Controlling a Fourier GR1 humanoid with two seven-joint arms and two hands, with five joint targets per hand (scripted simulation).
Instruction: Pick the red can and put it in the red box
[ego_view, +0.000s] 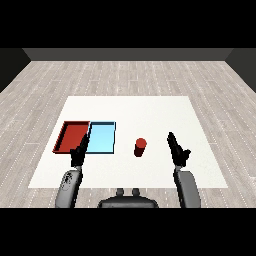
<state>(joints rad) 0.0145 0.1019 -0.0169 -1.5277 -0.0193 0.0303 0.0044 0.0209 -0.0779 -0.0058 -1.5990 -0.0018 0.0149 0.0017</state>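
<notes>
A red can (140, 147) stands upright on the white table (150, 112), just right of the trays. The red tray (73, 136) lies at the left, with the light blue tray (102, 136) touching its right side. My right hand (176, 149) hovers to the right of the can, fingers straight and pointing away, a clear gap between it and the can. My left hand (79, 152) is open too, its fingers reaching over the seam between the two trays' near edges. Neither hand holds anything.
Both trays hold nothing. The table's far half and right side are bare white surface. Grey wooden floor surrounds the table.
</notes>
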